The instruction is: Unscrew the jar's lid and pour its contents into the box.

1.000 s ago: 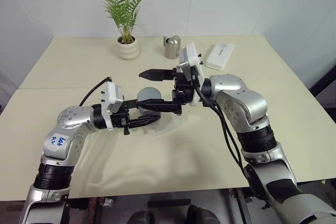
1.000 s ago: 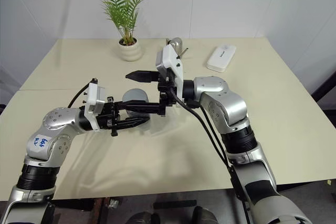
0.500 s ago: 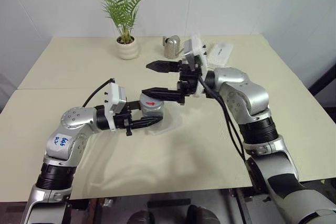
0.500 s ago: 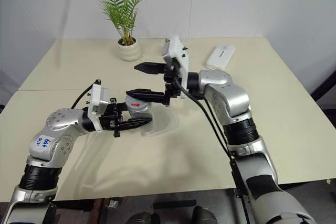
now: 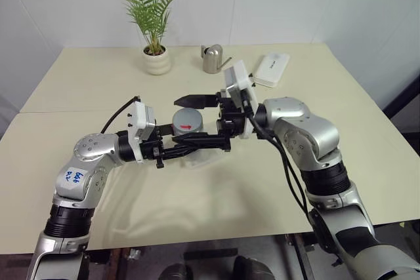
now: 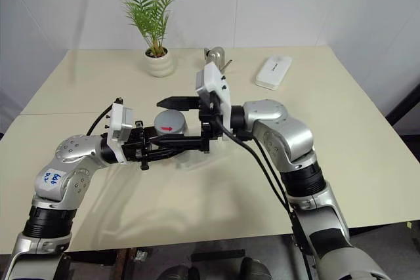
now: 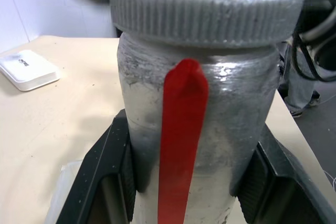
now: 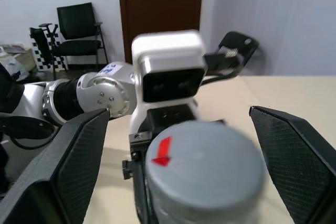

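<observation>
Jar (image 5: 186, 124) clamped upright over table in left gripper (image 7: 184, 182); lid (image 7: 206, 9) on. Right gripper (image 5: 200, 120) gapes around lid, unclosed. Risk: off-centre closing slips, twisting jar loose.

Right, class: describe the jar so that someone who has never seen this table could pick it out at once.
Start at the beige table and find where the two arms meet near its middle. The jar is gripped in the left pincer: a small silvery-grey cylinder with a ribbed grey lid. Unlike the shiny watering can at the back, it has no spout and bears red marks.
</observation>
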`<state>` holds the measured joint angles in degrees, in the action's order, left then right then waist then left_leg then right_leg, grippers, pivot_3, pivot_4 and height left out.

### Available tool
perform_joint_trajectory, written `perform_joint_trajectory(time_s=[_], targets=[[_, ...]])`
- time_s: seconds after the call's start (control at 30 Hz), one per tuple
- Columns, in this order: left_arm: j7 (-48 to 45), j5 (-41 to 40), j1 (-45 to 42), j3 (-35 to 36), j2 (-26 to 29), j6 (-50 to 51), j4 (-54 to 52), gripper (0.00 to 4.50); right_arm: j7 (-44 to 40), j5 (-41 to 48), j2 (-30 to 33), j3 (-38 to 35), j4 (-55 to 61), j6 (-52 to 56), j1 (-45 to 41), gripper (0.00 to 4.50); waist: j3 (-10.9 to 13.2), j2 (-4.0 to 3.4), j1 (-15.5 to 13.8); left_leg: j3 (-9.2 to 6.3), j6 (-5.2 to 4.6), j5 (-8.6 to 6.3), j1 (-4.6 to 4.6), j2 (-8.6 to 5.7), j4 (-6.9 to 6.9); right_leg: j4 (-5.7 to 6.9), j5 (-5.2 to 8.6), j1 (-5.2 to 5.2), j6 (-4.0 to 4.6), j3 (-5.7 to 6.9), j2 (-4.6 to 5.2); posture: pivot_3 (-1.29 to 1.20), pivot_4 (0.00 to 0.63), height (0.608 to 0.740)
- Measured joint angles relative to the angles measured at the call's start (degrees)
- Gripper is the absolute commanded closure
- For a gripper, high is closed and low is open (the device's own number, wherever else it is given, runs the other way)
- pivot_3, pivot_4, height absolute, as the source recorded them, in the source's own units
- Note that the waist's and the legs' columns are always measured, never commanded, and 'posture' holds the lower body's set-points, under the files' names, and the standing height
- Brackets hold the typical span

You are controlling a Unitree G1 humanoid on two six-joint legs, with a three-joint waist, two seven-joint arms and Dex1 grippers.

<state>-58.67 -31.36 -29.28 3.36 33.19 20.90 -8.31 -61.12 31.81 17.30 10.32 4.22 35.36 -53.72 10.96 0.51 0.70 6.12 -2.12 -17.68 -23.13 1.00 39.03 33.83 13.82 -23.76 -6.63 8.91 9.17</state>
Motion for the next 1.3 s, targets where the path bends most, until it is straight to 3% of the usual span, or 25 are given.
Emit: perform_joint_trajectory(time_s=[0.57, 0.77, 1.07, 1.3], targets=[[1.0, 0.1, 0.3, 0.0, -0.7, -0.2, 0.0, 2.52, -0.3, -2.3, 0.4, -0.2, -7.1, -5.4, -2.3, 0.01, 0.0, 0.00, -0.1, 0.00, 0.00, 0.00, -0.01, -0.01, -0.01, -0.01, 0.00, 0.00, 0.00, 0.01, 0.00, 0.00, 0.150, 0.740], [2.2, 0.2, 0.4, 0.2, -0.7, -0.2, 0.3, 2.52, -6.2, -2.3, 4.7, -0.2, -12.2, -8.4, -4.7, 0.01, 0.0, 0.00, -0.1, 0.00, 0.00, 0.00, -0.01, -0.01, -0.01, -0.02, 0.00, 0.00, 0.00, 0.01, 0.00, 0.00, 0.150, 0.740], [1.0, 0.2, 0.8, 1.0, -0.8, -1.5, -0.3, 2.52, -11.1, -7.9, 12.3, -3.9, -28.6, -14.3, -8.3, 0.01, 0.0, 0.00, -0.1, 0.07, -0.03, 0.01, -0.01, -0.03, -0.04, -0.06, 0.00, -0.01, 0.00, 0.01, 0.00, 0.00, 0.150, 0.740], [1.0, 0.2, 1.3, 1.1, -0.8, -1.6, -0.3, 2.52, -15.7, -6.0, 14.6, -5.6, -24.6, -11.1, -6.8, 0.01, 0.0, -0.01, 0.0, 0.05, -0.03, 0.01, -0.01, 0.03, -0.01, -0.04, 0.00, 0.00, 0.00, 0.01, 0.00, 0.00, 0.150, 0.740]])
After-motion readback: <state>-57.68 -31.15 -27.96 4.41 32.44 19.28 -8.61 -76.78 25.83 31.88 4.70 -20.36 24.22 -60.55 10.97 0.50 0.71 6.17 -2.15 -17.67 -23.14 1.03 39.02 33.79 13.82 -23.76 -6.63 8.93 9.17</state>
